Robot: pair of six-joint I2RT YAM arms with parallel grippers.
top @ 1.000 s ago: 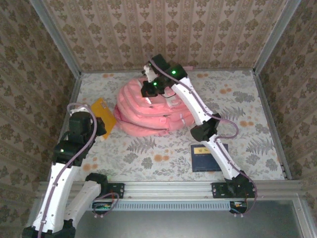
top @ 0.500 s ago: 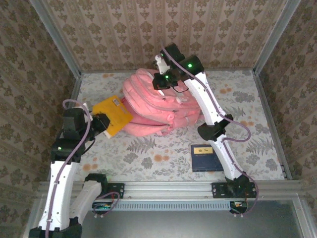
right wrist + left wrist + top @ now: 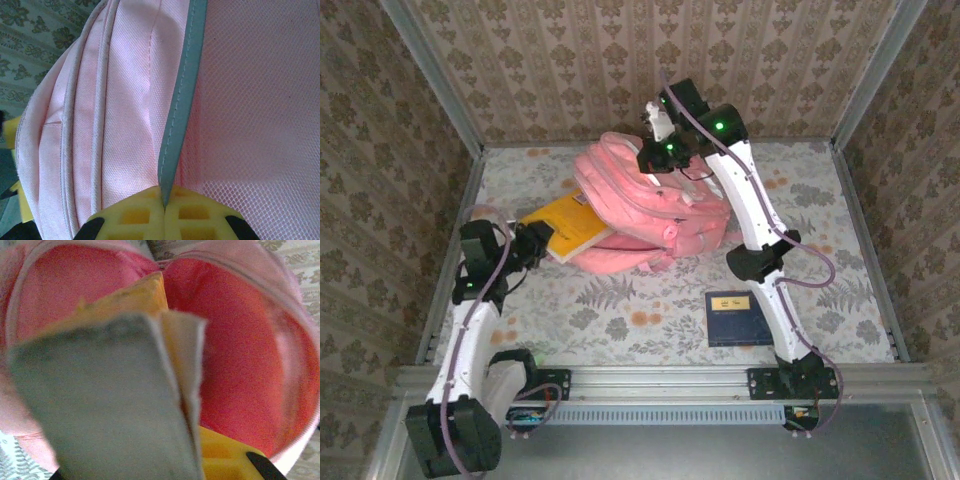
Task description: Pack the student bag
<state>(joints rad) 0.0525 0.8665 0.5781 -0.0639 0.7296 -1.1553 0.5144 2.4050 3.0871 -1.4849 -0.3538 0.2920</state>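
The pink student bag (image 3: 655, 210) lies mid-table with its mouth facing left. My right gripper (image 3: 658, 150) is at the bag's top edge. In the right wrist view its yellow fingers (image 3: 135, 220) are shut on the bag's grey stripe (image 3: 182, 100), holding that edge of the bag (image 3: 125, 100) up. My left gripper (image 3: 533, 245) is shut on a yellow book (image 3: 568, 228), whose far end sits in the bag's mouth. In the left wrist view the book (image 3: 100, 400) points into the bag's pink inside (image 3: 240, 350), and one yellow finger (image 3: 225, 455) shows beneath it.
A dark blue book (image 3: 735, 317) lies flat on the table near the right arm's base. The floral tabletop (image 3: 620, 310) is bounded by metal rails and patterned walls on three sides.
The right gripper has lifted the bag's top edge up and to the right, opening its mouth. The left arm has carried the yellow book to the right, into that mouth.
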